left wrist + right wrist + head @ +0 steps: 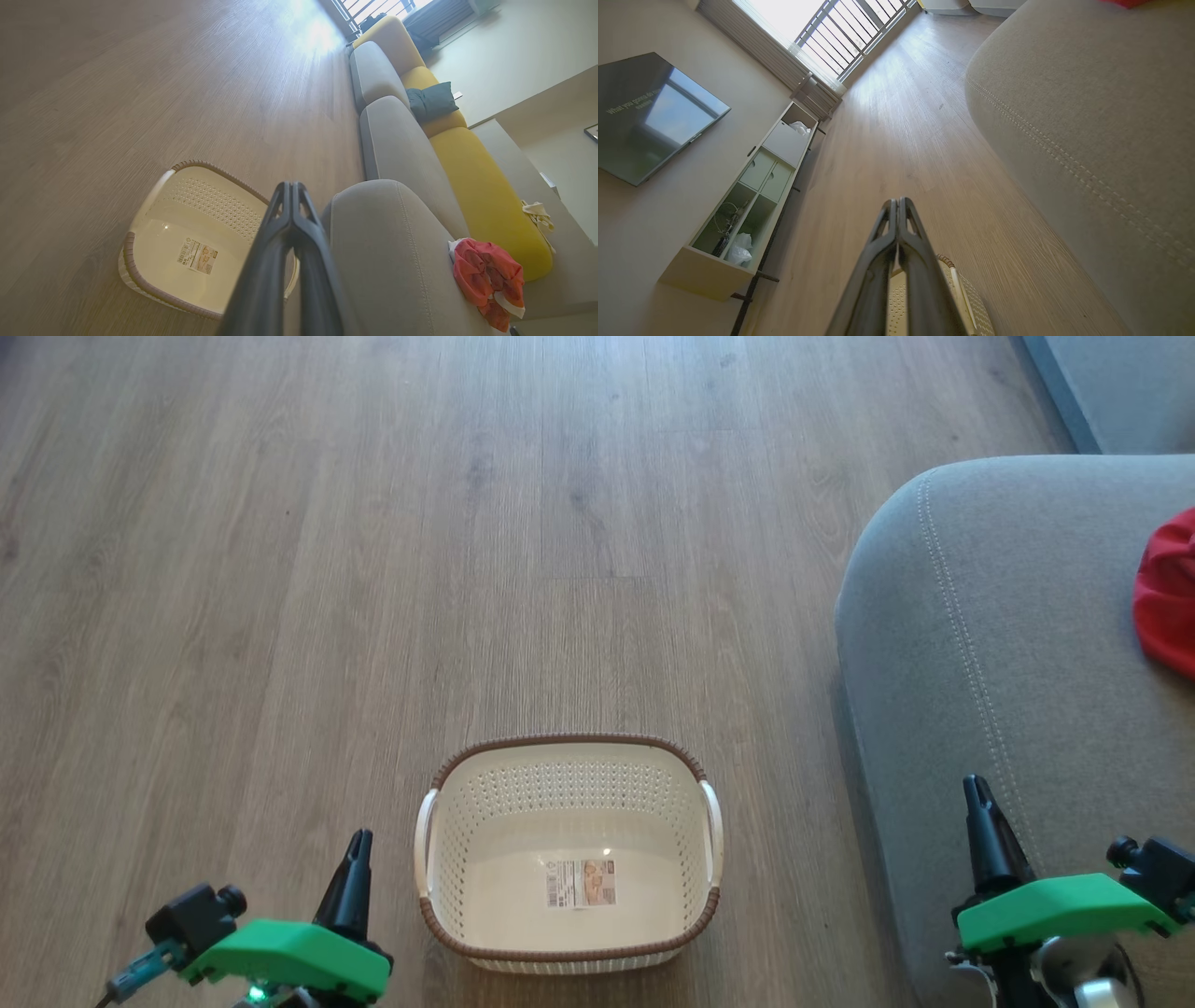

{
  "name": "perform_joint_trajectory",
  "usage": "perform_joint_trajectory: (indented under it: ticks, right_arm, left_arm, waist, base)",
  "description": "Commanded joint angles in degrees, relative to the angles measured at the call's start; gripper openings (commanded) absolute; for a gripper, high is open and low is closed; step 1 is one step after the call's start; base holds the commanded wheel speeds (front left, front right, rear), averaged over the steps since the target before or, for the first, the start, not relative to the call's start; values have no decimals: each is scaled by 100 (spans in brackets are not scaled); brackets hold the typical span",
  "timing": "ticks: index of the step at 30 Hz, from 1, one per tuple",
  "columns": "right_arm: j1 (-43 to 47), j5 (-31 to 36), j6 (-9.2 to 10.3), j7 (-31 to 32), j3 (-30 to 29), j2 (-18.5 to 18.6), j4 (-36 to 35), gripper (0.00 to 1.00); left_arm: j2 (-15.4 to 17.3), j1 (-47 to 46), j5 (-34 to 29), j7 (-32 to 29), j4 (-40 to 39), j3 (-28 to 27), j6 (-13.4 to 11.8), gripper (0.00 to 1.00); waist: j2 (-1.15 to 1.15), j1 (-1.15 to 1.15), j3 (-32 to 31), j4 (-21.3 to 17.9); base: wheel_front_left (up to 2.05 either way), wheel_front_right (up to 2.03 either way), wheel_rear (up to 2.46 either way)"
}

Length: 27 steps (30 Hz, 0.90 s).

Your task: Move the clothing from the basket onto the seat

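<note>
Looking down, we saw the basket (566, 784) on the wooden floor (373, 569), its label sticker (581, 883) uncovered, near the seat (980, 644). The clothing (1167, 593) lay bunched on the seat, well apart from the basket. Our left pincer (358, 845) and right pincer (977, 793) both had their fingers pressed together, gripping nothing, one either side of the basket.

Bright daylight from the window (784, 18) glares off the floor (896, 107), and both wrist views bow strongly at their edges.
</note>
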<state>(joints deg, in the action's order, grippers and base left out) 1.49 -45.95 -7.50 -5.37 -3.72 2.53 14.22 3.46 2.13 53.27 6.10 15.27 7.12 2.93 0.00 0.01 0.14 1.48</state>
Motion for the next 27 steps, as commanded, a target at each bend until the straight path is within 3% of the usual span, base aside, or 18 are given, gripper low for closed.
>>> perform_joint_trajectory:
  ticks: [1, 27]
  right_arm:
    - [-309, -240, 0, 75, 7, 37, -157, 0]
    - [-483, -1911, 1, 494, -97, 41, -105, 0]
  left_arm:
    - [58, -312, 204, -52, -174, -193, 80, 0]
    - [63, -504, 1663, -456, -157, -571, 223, 0]
  waist:
    - [0, 0, 0, -5]
    - [0, 0, 1, -59]
  base:
    - [0, 0, 0]
    - [0, 0, 0]
